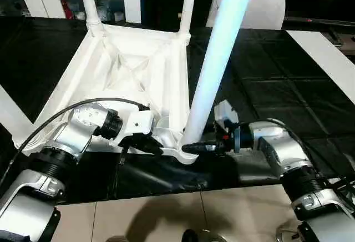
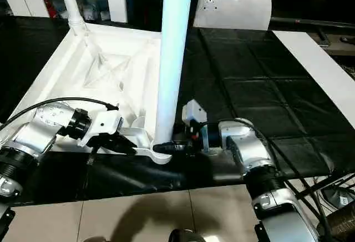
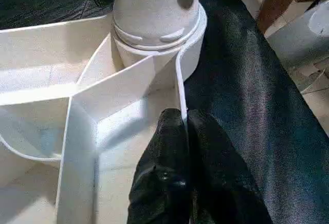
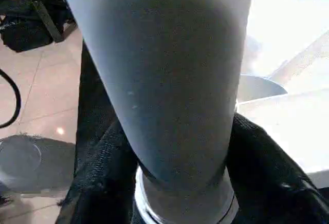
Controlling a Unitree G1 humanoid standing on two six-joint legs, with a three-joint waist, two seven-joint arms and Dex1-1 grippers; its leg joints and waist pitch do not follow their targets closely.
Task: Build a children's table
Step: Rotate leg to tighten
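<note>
The leg (image 1: 213, 70) stands upright in the near corner socket (image 1: 186, 152). The right gripper (image 1: 201, 147) clasps its base; the left gripper (image 1: 145, 144), clenched, pinches the tabletop (image 1: 94, 70) rim beside.

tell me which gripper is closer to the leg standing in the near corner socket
Right. The right gripper has its fingers around the base of the leg; the left gripper is shut on the tabletop rim beside that socket.
</note>
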